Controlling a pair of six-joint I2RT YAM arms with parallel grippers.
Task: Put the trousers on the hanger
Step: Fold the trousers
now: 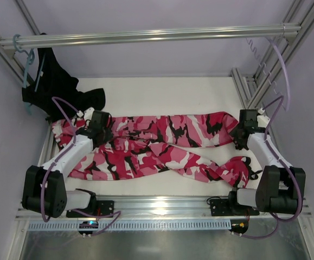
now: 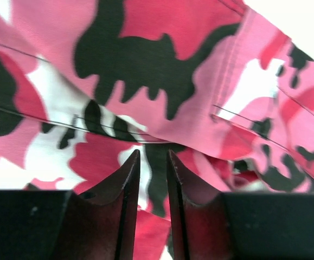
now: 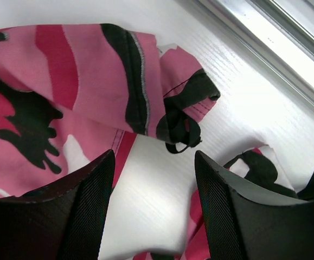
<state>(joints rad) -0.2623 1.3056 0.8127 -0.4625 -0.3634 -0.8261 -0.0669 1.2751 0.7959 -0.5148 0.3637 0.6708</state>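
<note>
The camouflage trousers [image 1: 157,146] lie spread across the white table, waist to the left and legs crossing to the right. My left gripper [image 1: 98,128] hovers low over the waist end. In the left wrist view its jaws [image 2: 153,155] stand a narrow gap apart, with print fabric [image 2: 146,65] showing between and beyond them and nothing pinched. My right gripper [image 1: 242,133] is at the upper leg's cuff. In the right wrist view it [image 3: 154,160] is wide open over bare table, the cuff [image 3: 140,81] just ahead. The pale lilac hanger [image 1: 283,70] hangs from the rail at the right.
A teal hanger [image 1: 26,67] with a black garment [image 1: 59,86] hangs at the left end of the metal rail [image 1: 146,37]. Frame posts [image 1: 249,86] flank the table. An aluminium rail [image 1: 162,206] runs along the near edge.
</note>
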